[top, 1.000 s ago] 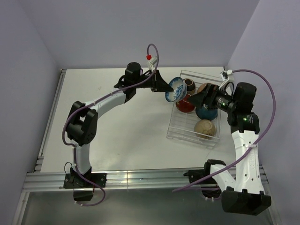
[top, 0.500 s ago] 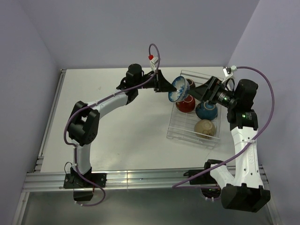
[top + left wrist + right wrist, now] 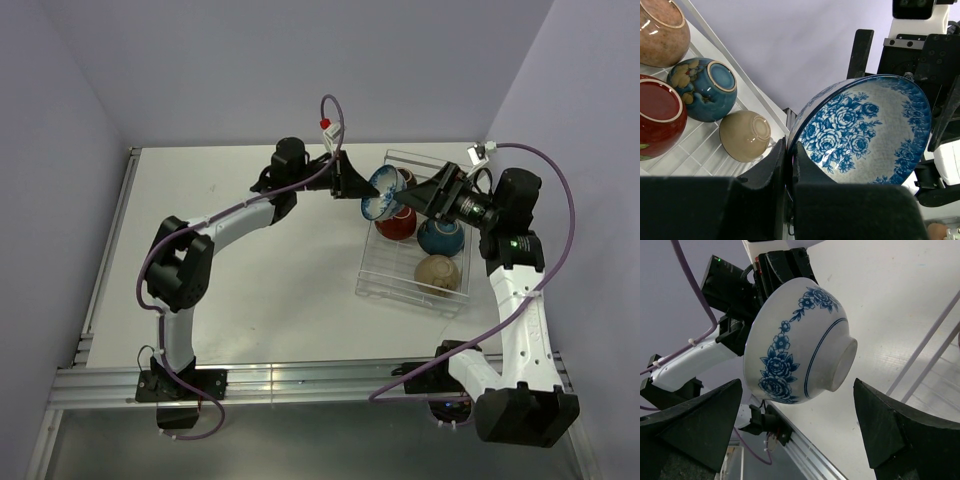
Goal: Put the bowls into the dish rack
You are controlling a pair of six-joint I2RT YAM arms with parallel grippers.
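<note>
My left gripper (image 3: 362,188) is shut on the rim of the blue-patterned white bowl (image 3: 383,192), holding it tilted on edge above the far left corner of the clear dish rack (image 3: 372,272). In the left wrist view the fingertips (image 3: 782,150) pinch the rim of this bowl (image 3: 865,130). My right gripper (image 3: 420,198) is open and faces the bowl from the right. In the right wrist view the bowl (image 3: 795,340) hangs just past the right gripper (image 3: 798,382), between its spread fingers and untouched. Red (image 3: 396,224), dark blue (image 3: 440,238) and tan (image 3: 437,272) bowls lie upside down in the rack.
A pinkish speckled bowl (image 3: 662,32) also lies in the rack (image 3: 705,145). The rack's thin wall wires (image 3: 935,345) run close to the right of the held bowl. The white table (image 3: 260,270) spreads left of the rack. Side walls stand close on both sides.
The left arm has carried the patterned bowl only slightly to the right, still at the rack's far corner. The right gripper has come up and left from over the rack to meet it, still open.
</note>
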